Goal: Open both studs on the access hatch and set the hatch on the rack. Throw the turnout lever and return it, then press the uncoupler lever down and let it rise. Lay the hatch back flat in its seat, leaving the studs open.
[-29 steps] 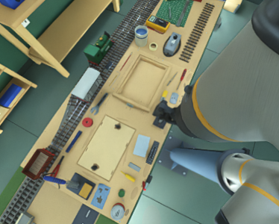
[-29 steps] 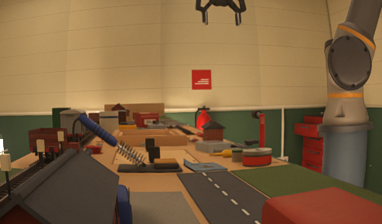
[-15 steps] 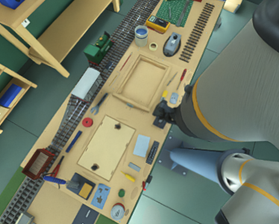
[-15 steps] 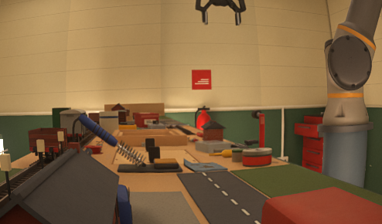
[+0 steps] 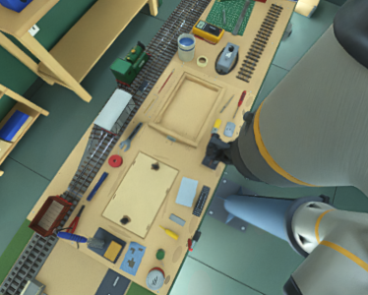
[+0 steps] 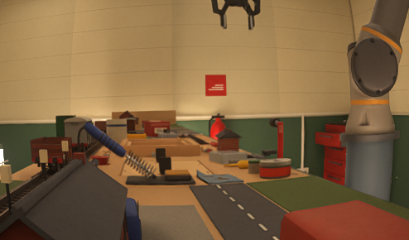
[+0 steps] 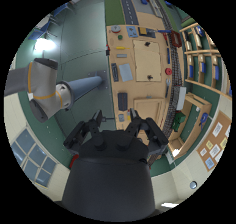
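The access hatch (image 5: 140, 193) is a flat tan panel lying in its seat on the workbench. It has two dark studs, one near its far edge (image 5: 155, 166) and one near its near edge (image 5: 125, 221). From the wrist camera the hatch (image 7: 148, 60) lies far below and ahead. A shallow wooden frame, the rack (image 5: 187, 108), sits beyond the hatch. My gripper (image 6: 236, 20) hangs high above the bench, well off the hatch. It is open and holds nothing.
Behind the bench stand wooden shelves (image 5: 41, 54) and a track with a green locomotive (image 5: 129, 65) and a white wagon (image 5: 113, 109). Small tools and parts lie around the hatch. The robot's arm (image 5: 307, 123) fills the right side. Its base (image 5: 243, 209) is bolted beside the bench.
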Tool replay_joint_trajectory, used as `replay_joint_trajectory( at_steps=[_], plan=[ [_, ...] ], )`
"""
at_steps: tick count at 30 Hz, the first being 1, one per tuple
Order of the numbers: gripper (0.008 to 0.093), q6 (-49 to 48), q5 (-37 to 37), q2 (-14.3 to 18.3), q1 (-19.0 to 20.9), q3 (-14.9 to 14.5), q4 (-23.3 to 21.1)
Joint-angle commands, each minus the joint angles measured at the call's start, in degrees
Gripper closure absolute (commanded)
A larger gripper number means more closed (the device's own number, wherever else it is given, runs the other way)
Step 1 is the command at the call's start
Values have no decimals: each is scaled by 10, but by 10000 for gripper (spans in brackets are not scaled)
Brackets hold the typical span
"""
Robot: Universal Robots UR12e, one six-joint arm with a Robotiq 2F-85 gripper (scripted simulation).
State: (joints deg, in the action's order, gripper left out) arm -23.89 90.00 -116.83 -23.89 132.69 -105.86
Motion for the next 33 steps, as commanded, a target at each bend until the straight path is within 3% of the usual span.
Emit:
replay_joint_trajectory(
  at_steps=[1, 17, 33],
  plan=[
    [320, 0, 0, 0, 0, -1, 0],
    [634, 0, 0, 0, 0, -1, 0],
    [634, 24, 0, 5, 9, -3, -3]
  ],
)
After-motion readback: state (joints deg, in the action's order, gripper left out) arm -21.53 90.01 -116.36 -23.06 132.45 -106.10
